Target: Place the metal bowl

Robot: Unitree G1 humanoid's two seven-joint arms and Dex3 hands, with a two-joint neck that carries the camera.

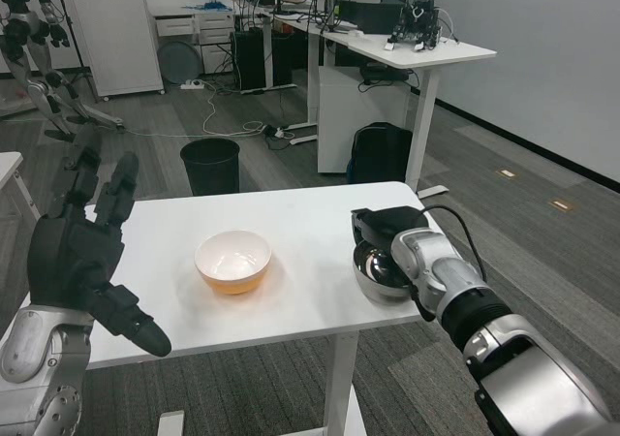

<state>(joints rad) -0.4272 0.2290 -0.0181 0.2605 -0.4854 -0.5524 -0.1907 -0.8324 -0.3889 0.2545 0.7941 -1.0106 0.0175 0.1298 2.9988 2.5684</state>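
Left hand [82, 262], near left, raised with fingers spread, holding nothing, clear of the work; right hand [387, 233] grips metal bowl [380, 273] at table's [300, 325] right edge, beside orange bowl [232, 261], for setting down

Only the yellow bowl [232, 261] blocks the table [300, 218]; bare tabletop lies behind it and between it and the metal bowl [378, 271].
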